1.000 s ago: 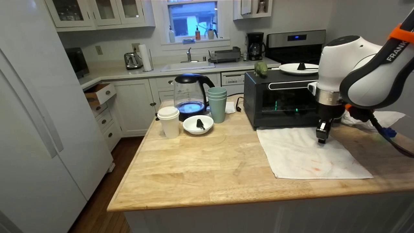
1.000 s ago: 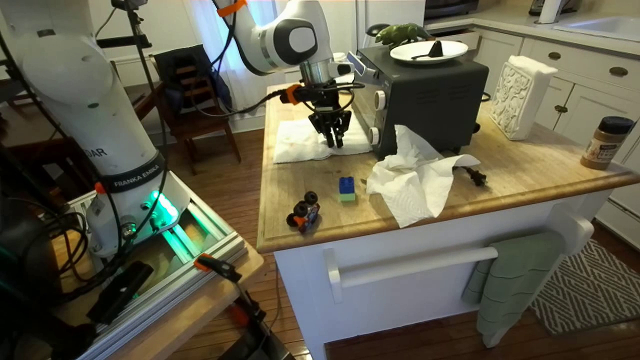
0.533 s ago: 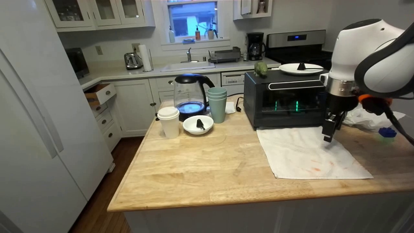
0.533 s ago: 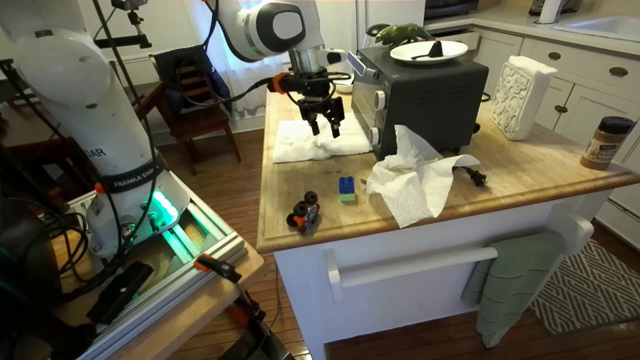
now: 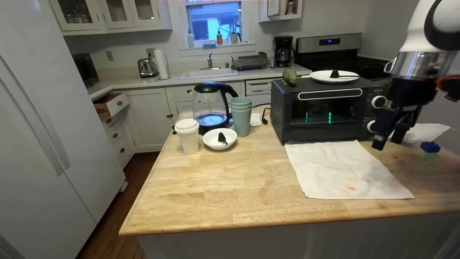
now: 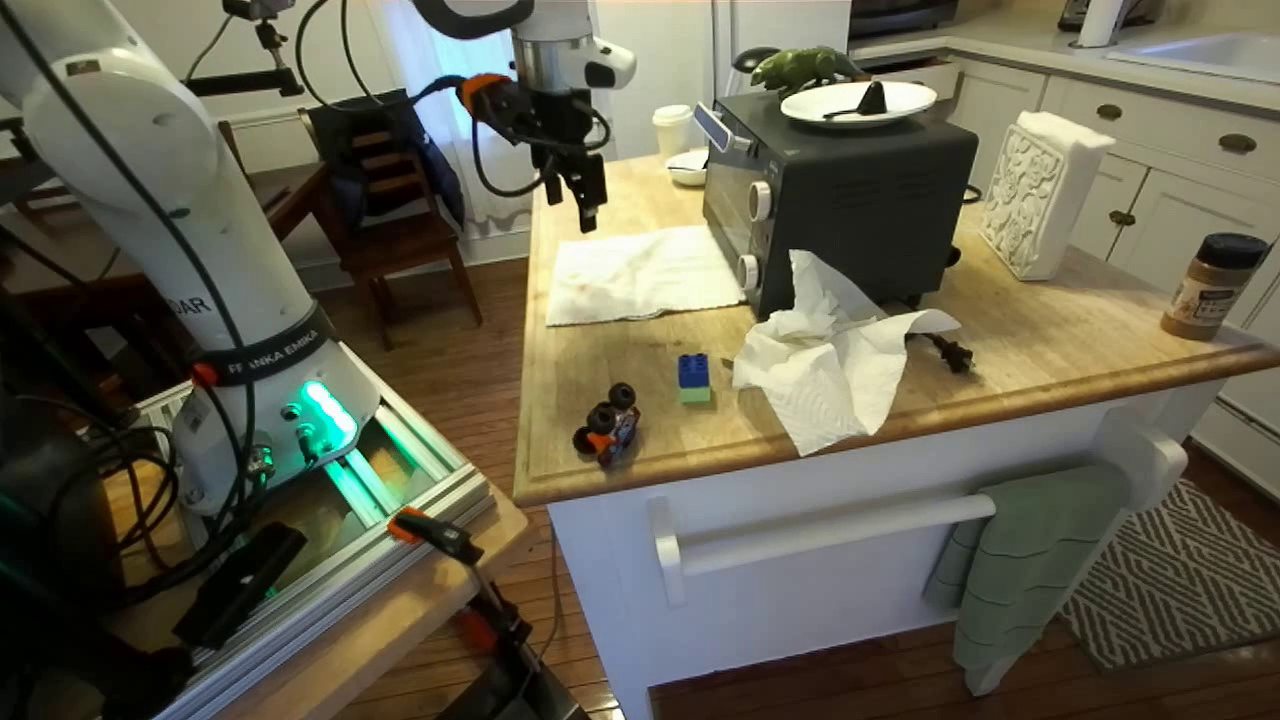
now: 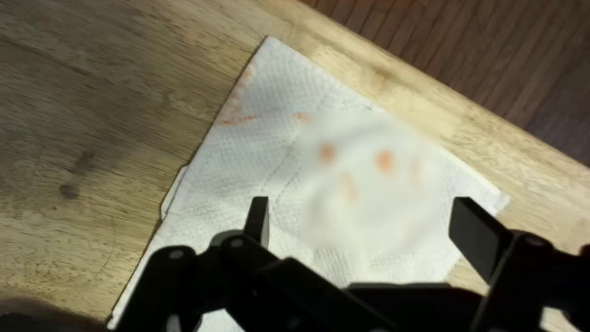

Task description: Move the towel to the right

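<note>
The white towel (image 5: 345, 176) lies spread on the wooden counter in front of the toaster oven, with a few orange stains. In an exterior view the towel (image 6: 645, 275) looks flat, with slight creases. My gripper (image 5: 388, 143) hangs in the air above the counter, apart from the cloth. From the wrist view the gripper (image 7: 360, 203) is open wide, its fingers (image 7: 479, 230) far apart and nothing between them. Below them the towel (image 7: 230, 166) fills the middle of that view, one corner close to the counter's edge. The centre of the wrist view is blurred.
A black toaster oven (image 5: 320, 111) borders the towel. Crumpled paper (image 6: 830, 360), a blue and green block (image 6: 693, 378) and a toy vehicle (image 6: 608, 425) lie nearby. A kettle (image 5: 212, 120), cups (image 5: 241, 120) and a bowl (image 5: 220, 144) stand farther along. A green cloth (image 6: 1040, 550) hangs from a rail.
My fingers, close together low over the towel a second ago, have spread apart. The gripper has risen, moving right in an exterior view and baring the oven's knobs. The towel's outline has not visibly shifted.
</note>
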You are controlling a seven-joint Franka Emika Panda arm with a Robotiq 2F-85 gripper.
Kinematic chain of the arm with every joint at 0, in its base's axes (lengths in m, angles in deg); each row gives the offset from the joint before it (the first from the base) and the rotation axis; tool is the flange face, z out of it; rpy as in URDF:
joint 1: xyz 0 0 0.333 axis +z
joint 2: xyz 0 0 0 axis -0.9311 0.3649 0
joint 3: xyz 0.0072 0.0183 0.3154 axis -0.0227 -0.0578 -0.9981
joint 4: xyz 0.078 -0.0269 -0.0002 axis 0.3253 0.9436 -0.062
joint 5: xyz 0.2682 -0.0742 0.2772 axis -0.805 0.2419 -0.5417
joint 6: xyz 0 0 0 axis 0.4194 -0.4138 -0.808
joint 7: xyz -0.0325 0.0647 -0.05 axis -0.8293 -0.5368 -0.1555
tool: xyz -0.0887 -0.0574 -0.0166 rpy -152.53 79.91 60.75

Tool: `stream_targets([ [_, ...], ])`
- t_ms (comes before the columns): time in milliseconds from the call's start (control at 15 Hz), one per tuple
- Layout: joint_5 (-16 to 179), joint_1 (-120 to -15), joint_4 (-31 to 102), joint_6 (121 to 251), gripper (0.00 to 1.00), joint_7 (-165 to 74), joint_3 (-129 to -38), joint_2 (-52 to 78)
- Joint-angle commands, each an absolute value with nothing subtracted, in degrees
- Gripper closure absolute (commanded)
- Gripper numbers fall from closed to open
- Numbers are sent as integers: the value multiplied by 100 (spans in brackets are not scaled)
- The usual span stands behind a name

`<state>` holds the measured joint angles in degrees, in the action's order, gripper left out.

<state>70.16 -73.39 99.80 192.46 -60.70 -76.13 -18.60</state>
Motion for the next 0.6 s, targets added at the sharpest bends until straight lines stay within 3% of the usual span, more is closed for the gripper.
stream_targets([
  [0,6558,-7367,10077,19099,0,-5703,-7642,-2901],
  [333,6734,-7628,10472,19630,0,-4561,-8035,-4143],
  [533,7025,-8031,10044,19760,0,-3743,-8419,-4087],
])
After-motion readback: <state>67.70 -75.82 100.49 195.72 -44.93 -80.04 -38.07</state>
